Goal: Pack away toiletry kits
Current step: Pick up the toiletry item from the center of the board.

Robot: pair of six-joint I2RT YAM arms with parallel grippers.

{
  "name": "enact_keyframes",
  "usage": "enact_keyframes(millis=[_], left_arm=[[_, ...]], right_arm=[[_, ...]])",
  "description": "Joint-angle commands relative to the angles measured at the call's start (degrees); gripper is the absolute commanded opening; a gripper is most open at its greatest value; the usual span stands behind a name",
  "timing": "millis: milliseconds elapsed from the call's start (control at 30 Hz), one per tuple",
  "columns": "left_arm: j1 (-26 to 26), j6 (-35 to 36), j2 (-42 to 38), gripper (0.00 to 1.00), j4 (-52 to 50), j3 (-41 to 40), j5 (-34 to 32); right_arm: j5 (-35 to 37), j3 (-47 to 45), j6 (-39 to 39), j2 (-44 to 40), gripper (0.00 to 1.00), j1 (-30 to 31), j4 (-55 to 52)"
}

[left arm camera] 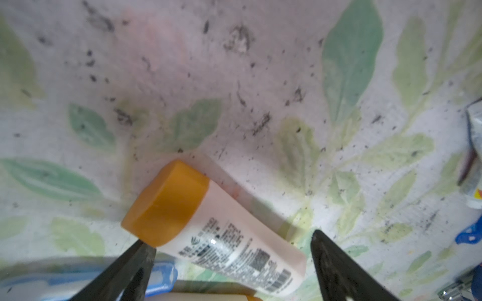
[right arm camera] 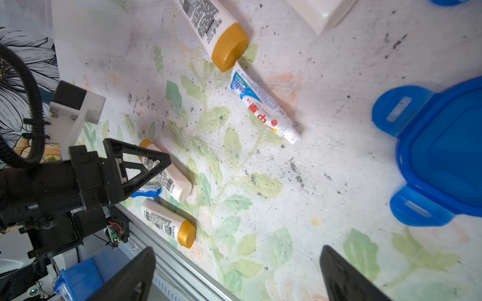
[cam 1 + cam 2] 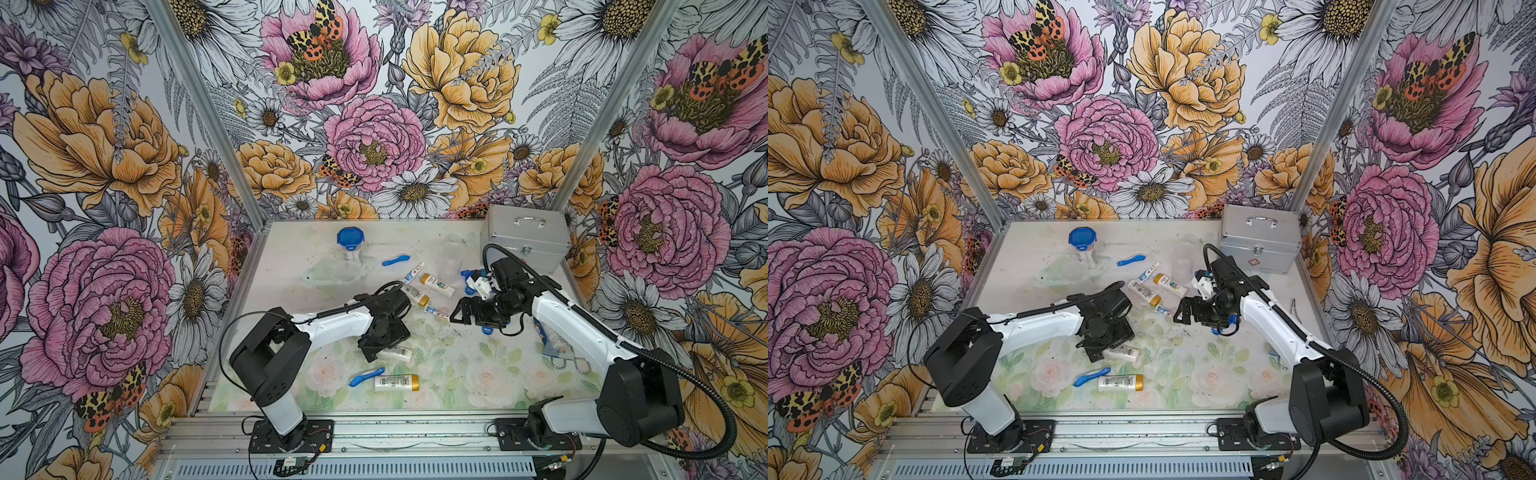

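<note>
My left gripper [image 3: 373, 353] [image 1: 228, 237] is down at the mat, open, its jaws on either side of a lying white gold-capped bottle [image 3: 398, 353] [image 1: 221, 234]; one finger is at the cap. Just in front lie a blue toothbrush [image 3: 366, 376] and another bottle [image 3: 397, 382]. My right gripper [image 3: 457, 311] [image 2: 238, 249] hangs open and empty above the mat, beside a toothpaste tube [image 3: 436, 311] [image 2: 263, 104]. Two more bottles [image 3: 437, 284] [image 3: 415, 294], a second tube [image 3: 413, 272] and a toothbrush [image 3: 395, 260] lie mid-table. A blue-lidded cup [image 3: 350, 239] stands at the back.
A shut silver case [image 3: 525, 237] stands at the back right. Clear cups [image 3: 345, 272] [image 3: 451, 262] sit on the mat. A loose blue lid [image 2: 443, 151] lies under my right wrist. A plastic packet [image 3: 552, 345] lies beside the right arm.
</note>
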Motion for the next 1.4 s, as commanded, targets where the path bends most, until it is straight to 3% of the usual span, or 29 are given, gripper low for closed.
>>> enact_keyframes(millis=[0, 167, 600, 767, 867, 1100, 1233, 1367], left_arm=[[-0.19, 2.41, 3.17, 0.85, 1.07, 3.04, -0.89], [-0.73, 6.45, 9.60, 0.81, -0.45, 7.73, -0.66], [-5.07, 23.25, 18.99, 0.74, -17.68, 19.74, -8.62], [-5.39, 26.30, 20.96, 0.63, -20.00, 21.84, -9.83], [-5.39, 27.59, 21.75, 0.48, -20.75, 22.55, -9.95], [-5.16, 29.33, 19.53, 0.25, -21.03, 22.10, -10.73], [-4.96, 31.02, 15.93, 0.21, -20.97, 23.10, -12.93], [-4.56, 34.49, 8.03, 0.20, -20.93, 26.75, -19.69]], right_arm=[[-0.41, 0.77, -0.99, -1.32, 0.98, -0.47, -0.26], [0.06, 0.23, -0.72, -1.81, 0.98, -0.77, -0.23], [0.82, 1.78, -0.19, -0.86, 0.98, -1.58, -0.10], [1.65, 2.05, 0.05, -0.75, 0.98, -1.54, -0.04], [2.03, 2.07, 0.07, -0.94, 0.98, -1.60, -0.03], [2.70, 2.29, 0.85, -1.83, 0.98, -1.67, -0.02], [2.69, 2.79, 1.45, -1.99, 0.98, -1.71, -0.15], [2.28, 3.53, 2.59, -1.84, 0.98, -1.63, -0.23]])
